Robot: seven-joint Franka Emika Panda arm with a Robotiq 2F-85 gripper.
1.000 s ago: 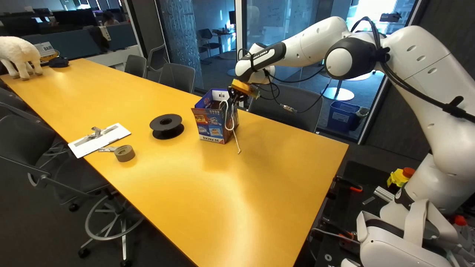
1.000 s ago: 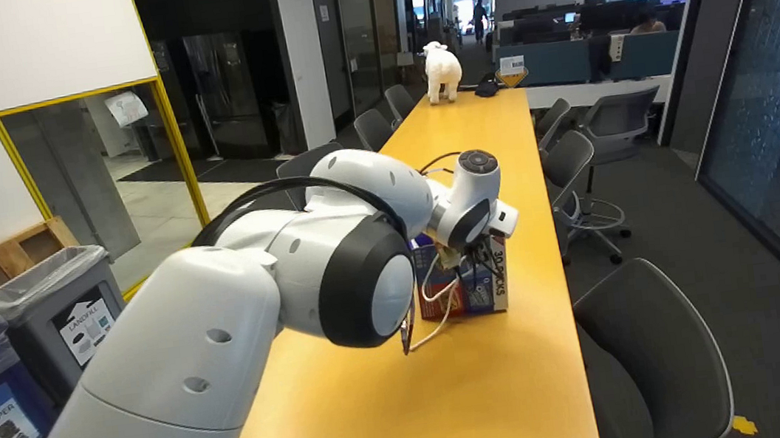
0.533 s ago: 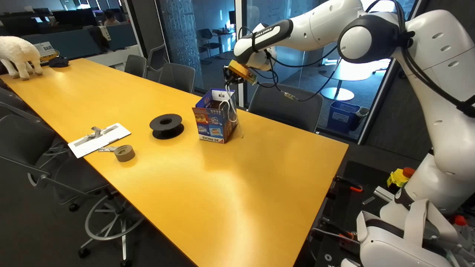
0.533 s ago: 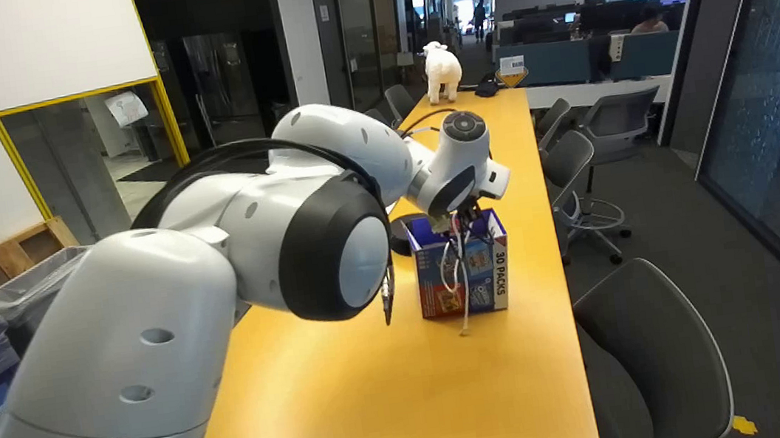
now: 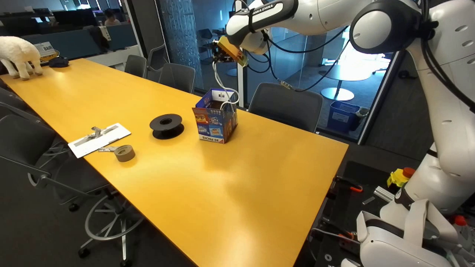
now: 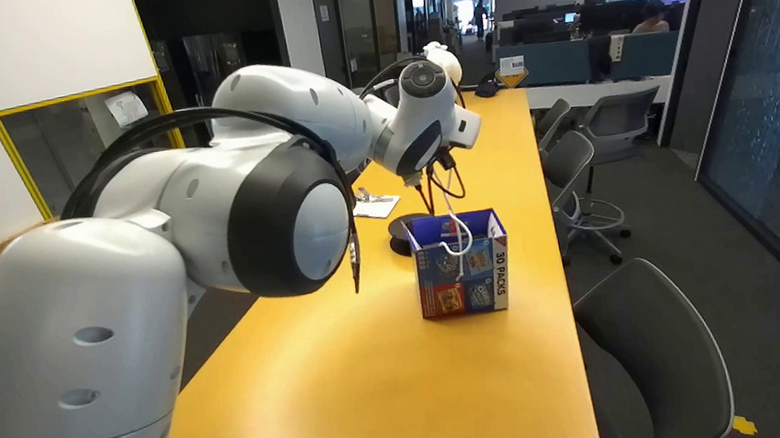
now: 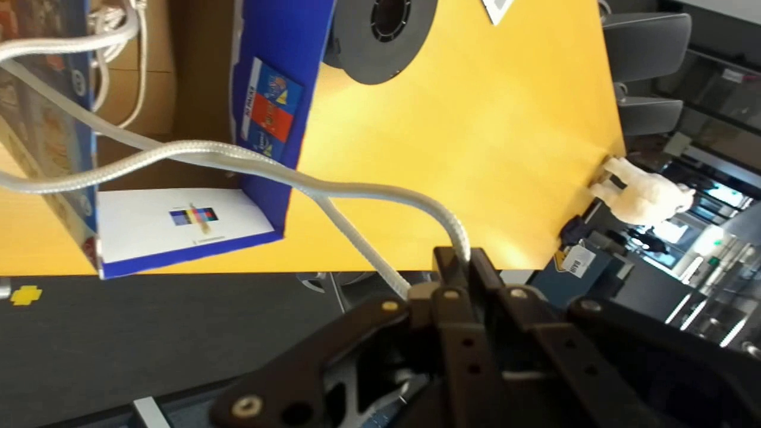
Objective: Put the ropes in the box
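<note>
Glass office walls [image 5: 178, 40] are rising behind a long, glossy, yellow-orange table [image 5: 259, 178], where limp, whitish cream, braided ropes [image 7: 267, 169] are lying partly inside a small, cube-shaped, open-topped cardboard box [image 5: 211, 128] printed in blue, red and white. A bunched length is resting within the box in the wrist view, and in both exterior views a loop is curving out over the rim, with a strand hanging along the outside of a printed wall. Two strands are running up from the box to a black, two-fingered gripper [image 7: 467, 261], whose fingers [image 7: 445, 267] are pressing together and pinching one strand between them. That gripper is hovering higher than the box, apart from it; whether it is standing straight over the opening, I cannot tell. Above the box, a white and black jointed robot arm [image 5: 337, 16] is supporting the gripper. Near the box, a flat, round, black spool [image 5: 156, 123] is lying. Farther from the box, a tan roll of tape [image 5: 128, 154] and a white rectangular board with a metal clip [image 5: 102, 142] are resting. A grey-backed chair [image 5: 285, 105] is standing near the box, off the table, while a fluffy white toy sheep [image 5: 16, 52] is standing farthest from the box.
</note>
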